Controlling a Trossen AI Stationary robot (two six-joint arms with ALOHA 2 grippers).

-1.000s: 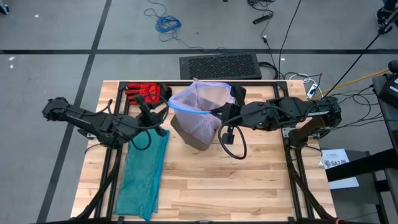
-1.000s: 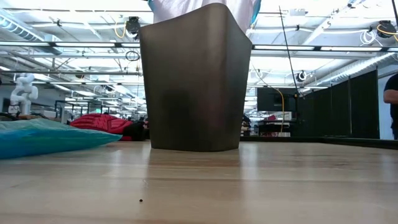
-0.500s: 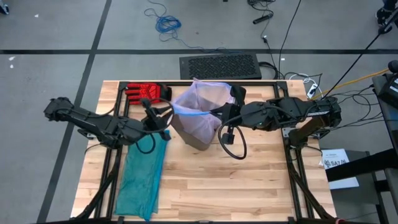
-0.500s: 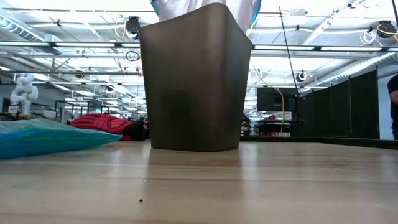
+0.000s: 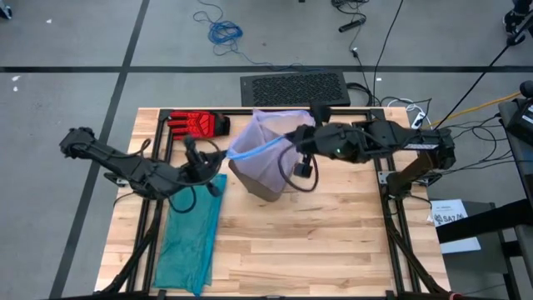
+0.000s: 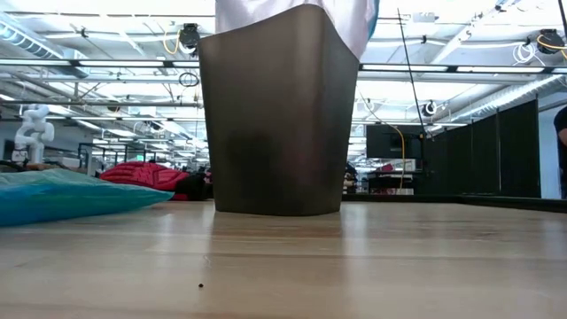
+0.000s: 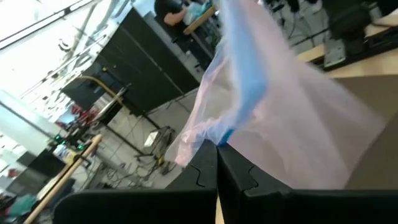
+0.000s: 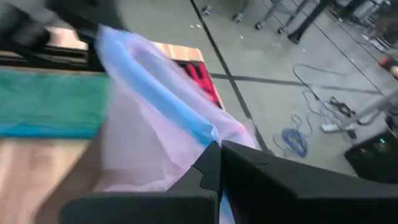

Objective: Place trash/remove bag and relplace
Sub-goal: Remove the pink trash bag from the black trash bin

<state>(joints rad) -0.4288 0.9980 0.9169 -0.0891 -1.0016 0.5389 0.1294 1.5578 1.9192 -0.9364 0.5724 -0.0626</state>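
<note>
The bag (image 5: 265, 150), thin pale pink plastic with a blue drawstring hem, sits in a dark grey bin (image 6: 279, 115) at the table's middle, its top rising above the bin's rim (image 6: 292, 11). My left gripper (image 5: 223, 160) is shut on the bag's left rim and my right gripper (image 5: 293, 142) is shut on its right rim. The blue hem runs between them. No trash shows in any view. My left gripper pinches the bag's blue drawstring hem (image 7: 227, 133) between its two shut fingers, coming level from the table's left. The plastic rises from the fingertips, gathered in folds. My right gripper pinches the blue hem on the bag's right side (image 8: 205, 134) between its shut fingers, coming from the table's right. The hem stretches away from the fingers toward the other gripper.
A teal-green plastic bag (image 5: 190, 233) lies flat on the table's left part, under my left arm. A red glove (image 5: 196, 123) lies at the far left corner. The near half of the wooden table (image 5: 316, 250) holds nothing else.
My left gripper has shut on the bag's left rim. My right gripper has moved slightly toward the far edge with the right rim, so the bag's round mouth has flattened into a narrow slit.
</note>
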